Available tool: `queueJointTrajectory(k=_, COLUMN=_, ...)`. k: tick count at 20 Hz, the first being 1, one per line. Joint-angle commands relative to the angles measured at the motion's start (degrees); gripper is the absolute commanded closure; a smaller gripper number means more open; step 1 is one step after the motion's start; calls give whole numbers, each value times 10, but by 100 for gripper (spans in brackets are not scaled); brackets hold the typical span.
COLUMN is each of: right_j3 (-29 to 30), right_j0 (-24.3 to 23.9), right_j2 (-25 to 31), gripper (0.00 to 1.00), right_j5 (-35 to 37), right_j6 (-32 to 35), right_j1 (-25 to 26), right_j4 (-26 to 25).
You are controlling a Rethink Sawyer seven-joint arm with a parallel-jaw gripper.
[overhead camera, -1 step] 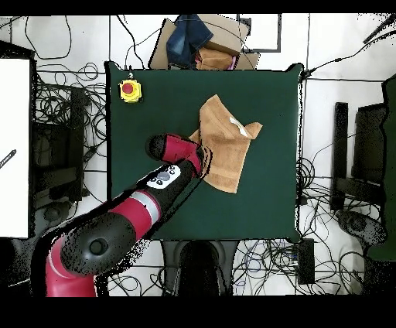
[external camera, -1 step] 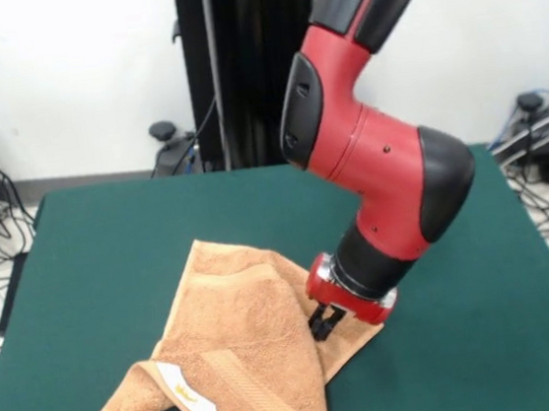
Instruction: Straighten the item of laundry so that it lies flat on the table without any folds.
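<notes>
Label: small white label [external camera, -1 step: 189, 394] on towel's folded lower corner; print unreadable.
Towel [external camera, -1 step: 252, 352]: lower centre of table [external camera, -1 step: 110, 244], rumpled, long axis diagonal.
Gripper [external camera, -1 step: 326, 325]: at towel's right edge; whether apart or together, cannot tell.

Tan-orange towel [external camera, -1 step: 245, 338], white label [external camera, -1 step: 189, 394]; dark green table [external camera, -1 step: 488, 340]; red-black arm [external camera, -1 step: 368, 155].

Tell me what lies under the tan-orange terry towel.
Around the tan-orange terry towel only the dark green felt table shows. A corner flap folds over it; whatever lies beneath is covered. The gripper meets its edge.
</notes>
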Motion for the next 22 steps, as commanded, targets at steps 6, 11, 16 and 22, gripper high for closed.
queueJointTrajectory(k=6, right_j3=64, right_j0=16, right_j2=125, gripper=100, right_j5=70, right_j6=165, right_j1=-92, right_j4=19)
queueJointTrajectory(k=11, right_j3=170, right_j0=14, right_j2=164, gripper=100, right_j5=82, right_j6=131, right_j1=-190, right_j4=11)
queueJointTrajectory(k=16, right_j3=227, right_j0=17, right_j2=178, gripper=100, right_j5=78, right_j6=126, right_j1=-238, right_j4=1)
queueJointTrajectory(k=22, right_j3=210, right_j0=-17, right_j2=190, gripper=100, right_j5=-40, right_j6=64, right_j1=-201, right_j4=-52)
